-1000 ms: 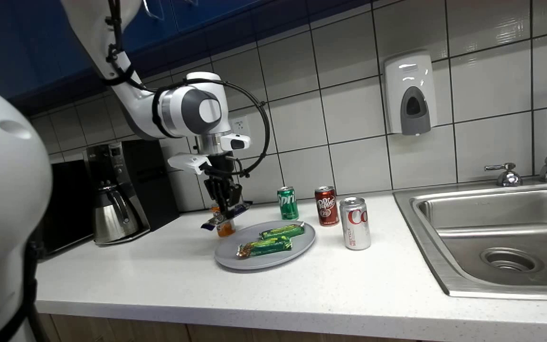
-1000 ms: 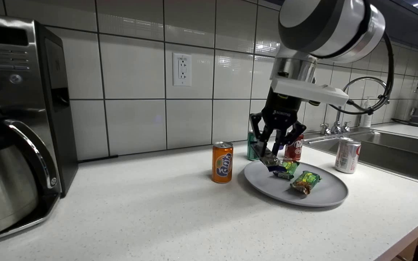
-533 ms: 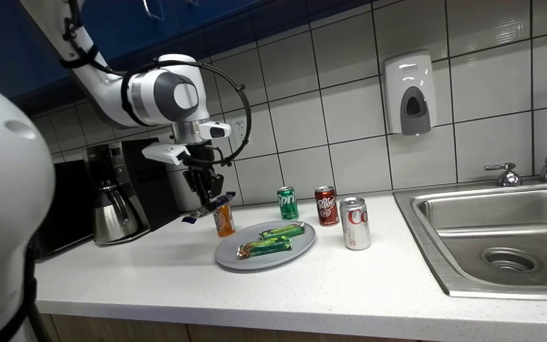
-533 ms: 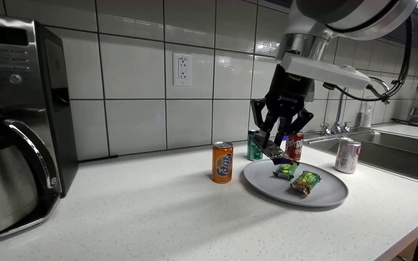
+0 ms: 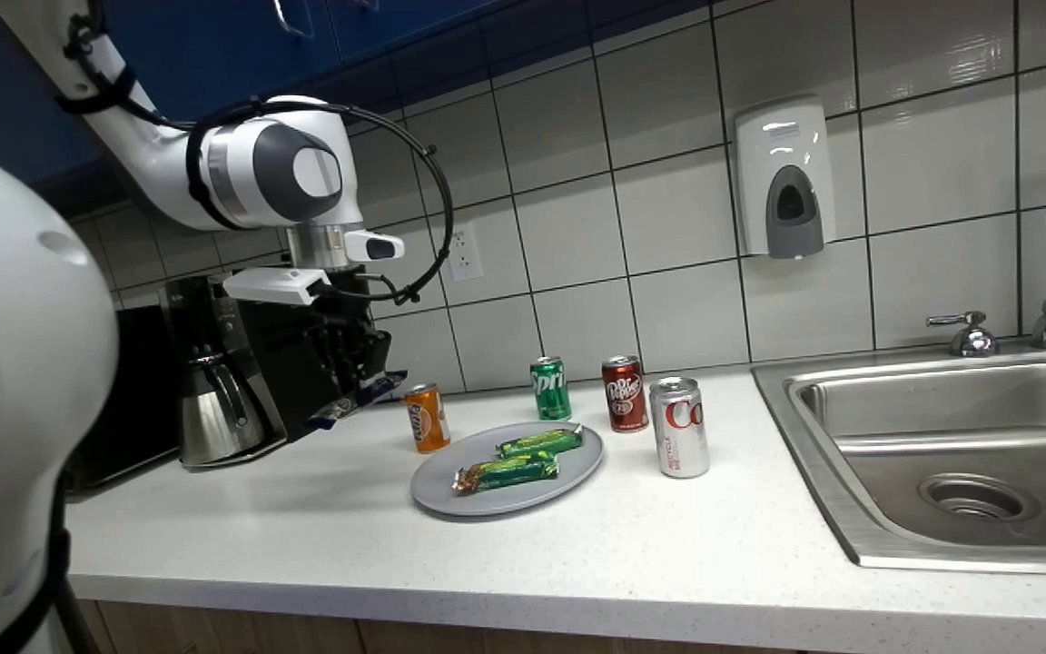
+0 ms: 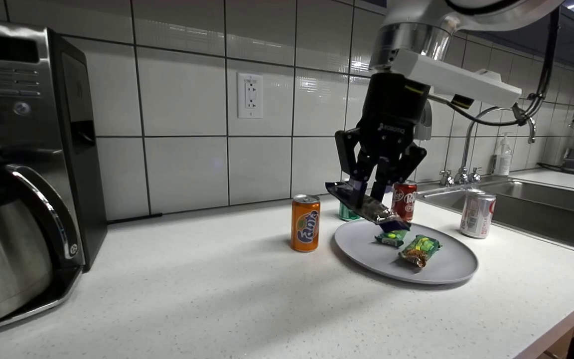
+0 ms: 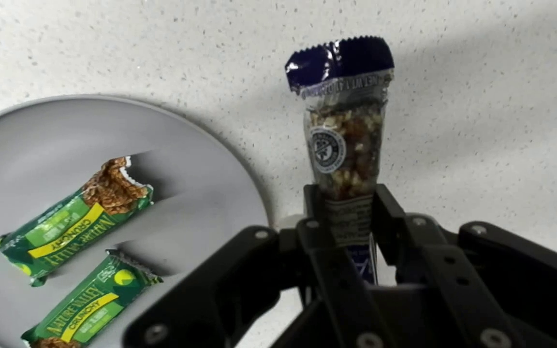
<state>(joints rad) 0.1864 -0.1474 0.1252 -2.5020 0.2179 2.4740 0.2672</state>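
One wrapped nut bar (image 7: 346,145) is pinched near its middle by the gripper (image 7: 349,208); slow travel clear of the Fanta can (image 6: 305,224) should avoid knocks.

An exterior view is facing the white tiled wall (image 5: 668,213) past a rounded white robot link (image 5: 14,363), rectangular stainless-steel sink (image 5: 977,558) at frame right. An exterior view is sitting nearer, beside the black-and-silver coffee maker (image 6: 25,129), angling sinkward. Both are sharing the round grey plate (image 6: 366,252). Wrist view is looking down, close over the clear-and-purple wrapped snack bar (image 7: 348,140), catching that plate too.
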